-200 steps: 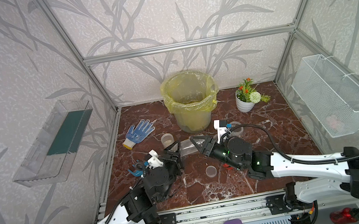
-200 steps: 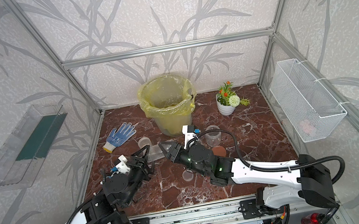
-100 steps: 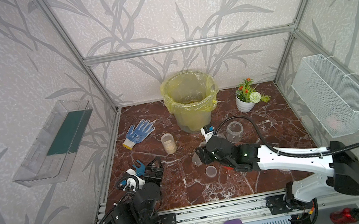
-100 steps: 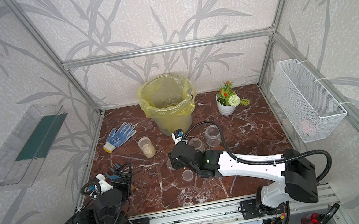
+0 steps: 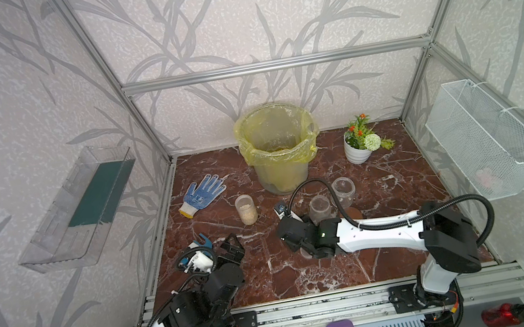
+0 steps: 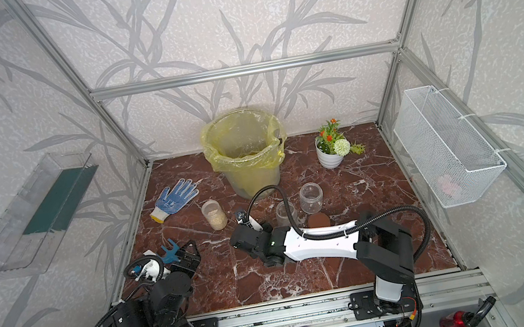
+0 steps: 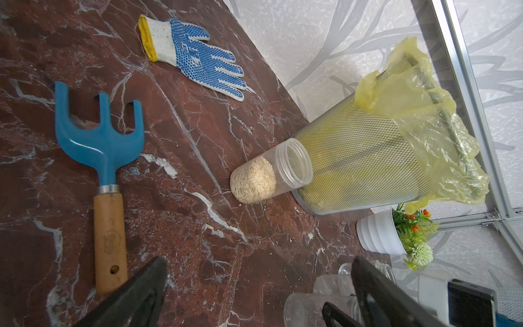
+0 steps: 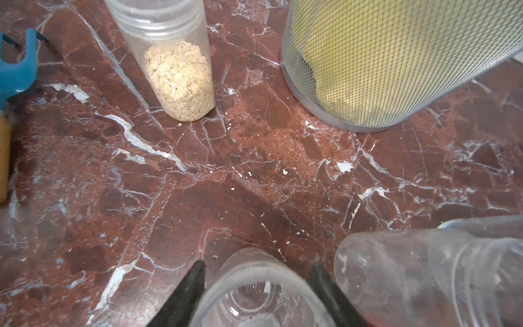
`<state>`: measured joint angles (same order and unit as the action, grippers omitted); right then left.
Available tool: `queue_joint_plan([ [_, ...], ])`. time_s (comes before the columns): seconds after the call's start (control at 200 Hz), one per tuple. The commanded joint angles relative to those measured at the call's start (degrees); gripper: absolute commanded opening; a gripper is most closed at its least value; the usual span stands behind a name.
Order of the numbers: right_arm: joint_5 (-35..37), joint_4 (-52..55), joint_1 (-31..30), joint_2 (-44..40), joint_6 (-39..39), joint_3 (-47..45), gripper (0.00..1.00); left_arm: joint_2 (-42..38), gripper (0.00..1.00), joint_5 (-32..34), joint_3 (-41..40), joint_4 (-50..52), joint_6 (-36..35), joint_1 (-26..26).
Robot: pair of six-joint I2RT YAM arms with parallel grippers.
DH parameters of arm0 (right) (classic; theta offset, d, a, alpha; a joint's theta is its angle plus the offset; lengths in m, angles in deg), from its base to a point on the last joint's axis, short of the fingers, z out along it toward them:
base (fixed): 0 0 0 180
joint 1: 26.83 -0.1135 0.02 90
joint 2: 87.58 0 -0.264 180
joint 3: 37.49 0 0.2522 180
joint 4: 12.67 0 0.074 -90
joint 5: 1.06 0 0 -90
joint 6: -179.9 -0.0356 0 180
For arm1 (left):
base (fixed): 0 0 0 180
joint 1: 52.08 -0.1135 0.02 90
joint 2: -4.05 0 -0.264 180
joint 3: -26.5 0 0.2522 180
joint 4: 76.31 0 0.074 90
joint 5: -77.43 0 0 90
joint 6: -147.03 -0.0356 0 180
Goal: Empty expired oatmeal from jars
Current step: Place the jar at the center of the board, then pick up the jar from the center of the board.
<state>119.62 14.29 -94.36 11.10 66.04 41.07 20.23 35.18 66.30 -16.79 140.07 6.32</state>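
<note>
One slim jar (image 5: 246,209) (image 6: 214,215) stands open, about half full of oatmeal (image 7: 253,181) (image 8: 179,80), in front of the bin. Two empty jars (image 5: 320,208) (image 5: 343,190) stand to its right, a brown lid (image 5: 351,213) by them. My right gripper (image 8: 257,266) (image 5: 289,239) is shut on a third empty clear jar (image 8: 254,294), upright at the table; the arm hides that jar in both top views. My left gripper (image 7: 259,262) (image 5: 231,247) hangs open and empty near the front left.
A mesh bin with a yellow bag (image 5: 277,147) stands at the back, a white flower pot (image 5: 357,152) to its right. A blue-dotted glove (image 5: 202,194) and a blue hand rake (image 7: 99,141) lie at the left. A wire basket (image 5: 486,134) hangs on the right wall.
My left gripper opened, let go of the jar and drew back to the front left. My right arm swung that jar down and right, beside the empty jars.
</note>
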Motion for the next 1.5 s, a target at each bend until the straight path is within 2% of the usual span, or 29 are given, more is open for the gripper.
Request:
queue_joint_plan([
  [0.0,3.3,-3.3,-0.4,1.2,2.0,-0.4,0.44,-1.3,0.99,2.9,-0.3,2.3,-1.8,-0.1],
  [0.375,1.2,-7.8,-0.5,3.1,1.5,-2.9,0.68,-4.3,0.99,3.6,-0.4,5.3,-1.7,-0.1],
  [0.515,1.6,-8.1,-0.6,1.8,1.2,-4.2,0.86,-4.9,0.99,3.8,-0.4,5.7,-2.2,-0.1],
  [0.595,2.9,-7.5,-1.1,-0.5,1.9,-4.6,1.0,-4.8,0.99,4.0,-0.1,6.2,-2.7,-0.1],
  [0.85,-0.7,-5.3,-1.2,-8.5,10.9,-1.6,0.99,-4.6,0.99,4.4,-0.4,7.0,-2.8,-0.1],
  [1.01,-6.8,-3.7,-1.2,-8.7,17.4,3.8,0.99,-4.9,0.99,4.7,0.8,6.0,-7.1,-0.2],
  [1.205,-16.4,1.4,-0.1,-1.3,23.3,15.9,0.99,-4.9,0.99,5.9,2.2,5.2,-13.3,-0.3],
  [1.34,-22.2,3.0,2.2,8.4,24.6,24.4,0.99,-5.6,0.99,7.3,2.7,5.4,-14.9,-0.4],
  [1.495,-23.5,4.1,4.5,17.5,25.0,32.9,0.99,-7.1,0.99,8.8,3.9,5.1,-17.9,-0.4],
])
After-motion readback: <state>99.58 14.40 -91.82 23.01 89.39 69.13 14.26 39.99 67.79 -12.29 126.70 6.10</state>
